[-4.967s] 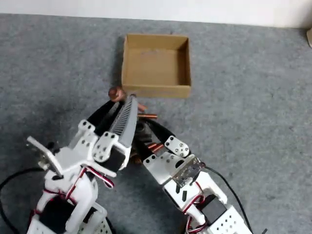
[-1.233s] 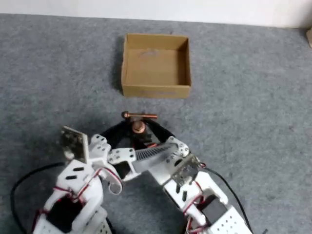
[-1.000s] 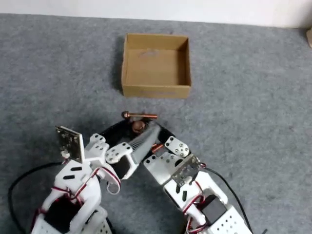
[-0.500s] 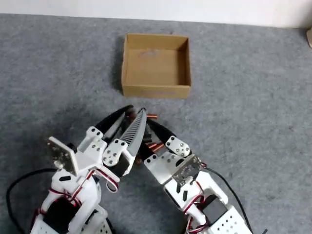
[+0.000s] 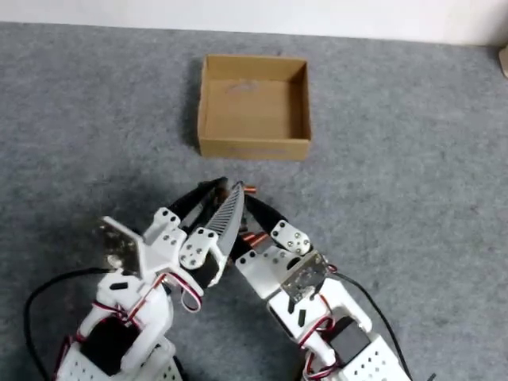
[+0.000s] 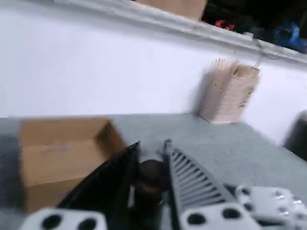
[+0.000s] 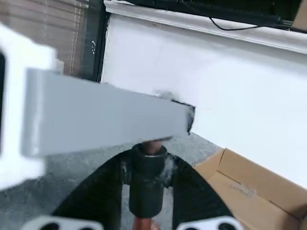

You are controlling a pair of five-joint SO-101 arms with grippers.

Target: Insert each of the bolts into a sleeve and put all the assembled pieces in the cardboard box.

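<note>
Both arms meet just in front of the cardboard box (image 5: 253, 148), their tips almost touching above the grey counter (image 5: 397, 182). The left pincer (image 6: 152, 144) is closed narrow around a bolt (image 6: 150, 173), whose dark round head is pinched between its two sides. The right pincer (image 7: 147, 165) grips a dark sleeve (image 7: 145, 189), held upright in its grasp with a copper-coloured end showing below it. These look like small, hard metal parts, light and probably slick, so I'd expect them to twist or slip if pinched near an end. Taking the bolt just under the head and the sleeve around its middle seems safest, as that leaves the sleeve's mouth free. As for numbers, there is one box, and it looks empty from above. One bolt and one sleeve are in the pincers. A few more copper pieces (image 5: 254, 237) peek out between the arms, too hidden for me to count. One cup of thin sticks (image 6: 229, 93) stands farther back on the counter
</note>
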